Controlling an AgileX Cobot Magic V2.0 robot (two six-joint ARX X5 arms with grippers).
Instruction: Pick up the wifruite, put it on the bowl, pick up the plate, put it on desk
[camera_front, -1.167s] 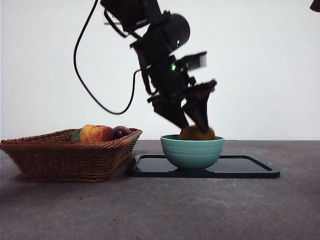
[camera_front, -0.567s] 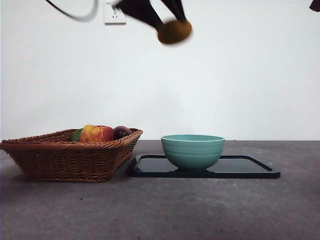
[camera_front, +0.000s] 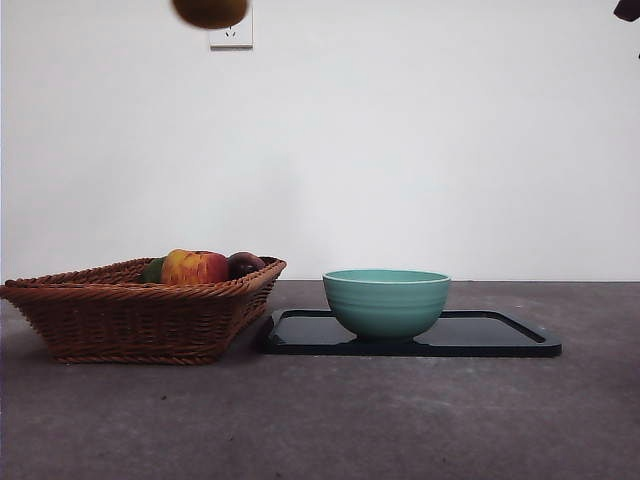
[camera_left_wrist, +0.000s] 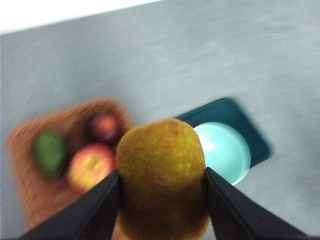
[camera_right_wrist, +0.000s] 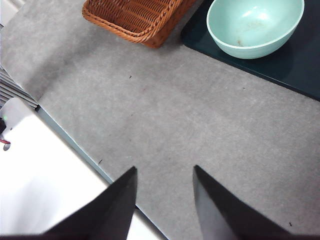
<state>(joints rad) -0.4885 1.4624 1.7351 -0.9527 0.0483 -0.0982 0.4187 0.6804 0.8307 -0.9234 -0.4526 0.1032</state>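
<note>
Since the left gripper (camera_left_wrist: 162, 182) is clamped on the wifruite (camera_left_wrist: 162, 177) way above the basket, looks like the placing step's pending: it needs lowering into the empty teal bowl, while the right gripper (camera_right_wrist: 164, 192) waits open.

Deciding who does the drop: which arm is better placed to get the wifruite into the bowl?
Left. Its gripper is shut on the wifruite, held high above the basket, and its wrist view has the bowl in sight. The right gripper is open, holds nothing and waits over bare desk.
</note>
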